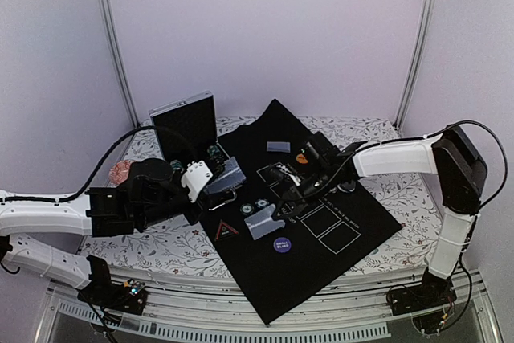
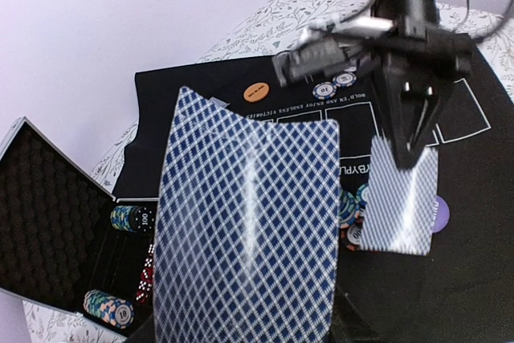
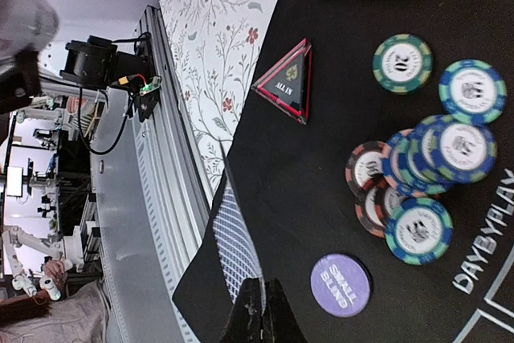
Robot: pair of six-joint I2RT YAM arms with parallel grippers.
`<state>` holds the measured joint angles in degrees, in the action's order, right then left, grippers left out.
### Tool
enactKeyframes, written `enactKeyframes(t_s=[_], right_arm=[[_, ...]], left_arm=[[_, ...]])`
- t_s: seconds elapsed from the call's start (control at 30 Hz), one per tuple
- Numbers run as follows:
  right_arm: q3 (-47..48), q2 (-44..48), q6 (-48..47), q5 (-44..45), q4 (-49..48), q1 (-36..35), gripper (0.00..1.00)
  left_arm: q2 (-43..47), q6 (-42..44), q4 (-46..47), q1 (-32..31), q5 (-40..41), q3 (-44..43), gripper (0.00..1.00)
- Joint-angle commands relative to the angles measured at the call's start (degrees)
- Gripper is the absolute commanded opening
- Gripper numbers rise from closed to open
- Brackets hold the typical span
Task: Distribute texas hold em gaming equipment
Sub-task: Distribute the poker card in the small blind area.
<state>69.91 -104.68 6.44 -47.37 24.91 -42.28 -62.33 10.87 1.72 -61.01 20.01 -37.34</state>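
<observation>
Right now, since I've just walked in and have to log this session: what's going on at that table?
Both arms are busy over the black mat. The right gripper pinches one card by its edge, near the poker chips and the purple button. The left gripper holds another card up by the open silver case.

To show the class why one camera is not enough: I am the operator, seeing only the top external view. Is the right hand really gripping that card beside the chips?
Observer: Yes. The left wrist view shows the right hand pinching the card by its top edge.
Operator: What is printed on the red-edged triangle?
Observer: ALL IN, legible in the right wrist view.
Operator: And the second card, in the left hand?
Observer: Its back is blue diamond-patterned, filling the left wrist view.
</observation>
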Motion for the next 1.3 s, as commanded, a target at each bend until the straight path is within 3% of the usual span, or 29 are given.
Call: enactKeyframes(t_s=[0.0, 0.2, 0.3, 0.63, 0.87, 1.07, 1.27], right_arm=[[1.73, -8.03, 3.28, -4.03, -6.9, -4.86, 0.02], [3.99, -13.77, 2.35, -3.0, -5.03, -5.93, 0.03], [5.85, -15.33, 0.64, -1.34, -1.37, -7.19, 0.11], [10.22, -5.3, -5.02, 14.05, 8.68, -4.42, 0.98], [9.24, 6.41, -6.26, 19.45, 3.77, 2.61, 0.99], [9.28, 9.12, -7.59, 4.08, -9.88, 2.35, 1.0], [11.24, 5.88, -2.95, -0.61, -16.16, -1.35, 0.79]], left_arm=[[0.63, -0.52, 0.6, -0.42, 0.18, 0.43, 0.42], [0.79, -0.34, 0.13, -0.36, 0.39, 0.42, 0.42], [0.6, -0.19, 0.2, -0.38, 0.42, 0.43, 0.42], [0.22, 0.28, 0.12, -0.38, -0.35, -0.1, 0.42], [0.0, 0.7, 0.13, -0.4, -2.17, -0.18, 0.43], [-1.25, 0.73, 0.13, -0.51, -3.12, -1.17, 0.43], [-2.3, 1.1, 0.69, -0.44, -3.63, -1.67, 0.42]])
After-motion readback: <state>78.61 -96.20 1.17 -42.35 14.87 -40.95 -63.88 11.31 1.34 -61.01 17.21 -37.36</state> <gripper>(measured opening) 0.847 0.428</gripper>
